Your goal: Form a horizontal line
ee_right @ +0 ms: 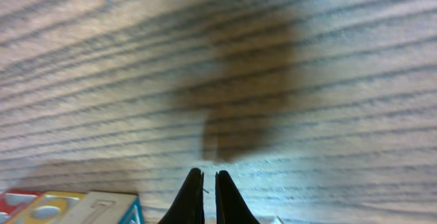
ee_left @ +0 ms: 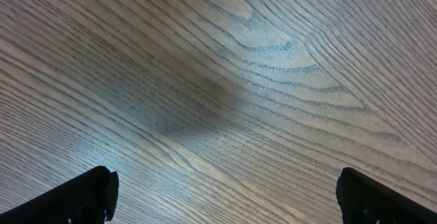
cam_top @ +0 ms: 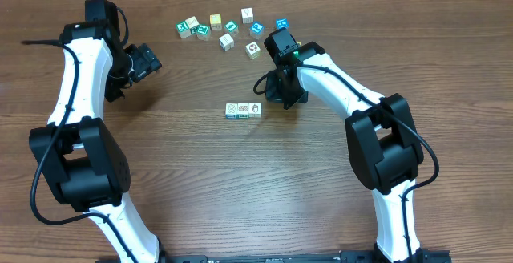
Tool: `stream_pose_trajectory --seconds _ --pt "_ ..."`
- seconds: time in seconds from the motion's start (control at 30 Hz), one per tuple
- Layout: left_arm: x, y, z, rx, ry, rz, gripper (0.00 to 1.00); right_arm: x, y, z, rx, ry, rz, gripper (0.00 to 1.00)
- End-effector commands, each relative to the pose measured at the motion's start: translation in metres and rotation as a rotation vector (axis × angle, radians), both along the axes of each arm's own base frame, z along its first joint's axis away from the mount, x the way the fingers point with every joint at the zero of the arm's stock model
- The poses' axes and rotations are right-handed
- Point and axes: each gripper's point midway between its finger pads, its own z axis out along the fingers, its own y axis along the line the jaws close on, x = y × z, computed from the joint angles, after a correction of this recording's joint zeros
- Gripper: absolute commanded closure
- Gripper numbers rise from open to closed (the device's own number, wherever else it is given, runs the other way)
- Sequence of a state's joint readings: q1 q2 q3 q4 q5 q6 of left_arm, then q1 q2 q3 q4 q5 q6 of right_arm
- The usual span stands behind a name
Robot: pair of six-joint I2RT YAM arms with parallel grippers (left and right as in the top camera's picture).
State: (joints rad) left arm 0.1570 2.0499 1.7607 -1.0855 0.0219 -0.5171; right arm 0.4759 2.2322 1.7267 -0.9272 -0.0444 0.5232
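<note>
The horizontal line (cam_top: pixel 243 110) is a short row of three white-faced cubes touching side to side at mid table. My right gripper (cam_top: pixel 282 96) stands just right of the row's right end, shut and holding nothing. In the right wrist view its fingertips (ee_right: pixel 209 197) are pressed together over bare wood, and the row's cubes (ee_right: pixel 82 209) show at the bottom left edge. My left gripper (cam_top: pixel 147 59) hangs far to the left, wide open. In the left wrist view the left gripper (ee_left: pixel 225 193) has only wood grain between its fingers (ee_left: pixel 89 197).
Several loose cubes (cam_top: pixel 227 42) lie scattered along the back of the table, white, teal and one yellow (cam_top: pixel 216 21). A blue one (cam_top: pixel 281 24) sits just behind the right arm's wrist. Bare wood lies in front of the row.
</note>
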Motion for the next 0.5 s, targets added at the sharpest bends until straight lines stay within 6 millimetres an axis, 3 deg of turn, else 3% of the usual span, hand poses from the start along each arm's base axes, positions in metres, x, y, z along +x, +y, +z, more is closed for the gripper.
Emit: stream_pose_trajectory --seconds 0.0,0.27,0.47 --pt "0.005 0.002 0.006 0.011 -0.017 -0.007 0.0 0.007 0.005 0.001 0.008 -0.035 0.005 0.96" --pt "0.005 0.002 0.006 0.011 -0.017 -0.008 0.0 0.033 0.022 0.01 0.072 -0.148 0.009 0.96" --pt "0.005 0.002 0.006 0.011 -0.017 -0.007 0.0 0.033 0.037 0.013 0.096 -0.175 0.035 0.96"
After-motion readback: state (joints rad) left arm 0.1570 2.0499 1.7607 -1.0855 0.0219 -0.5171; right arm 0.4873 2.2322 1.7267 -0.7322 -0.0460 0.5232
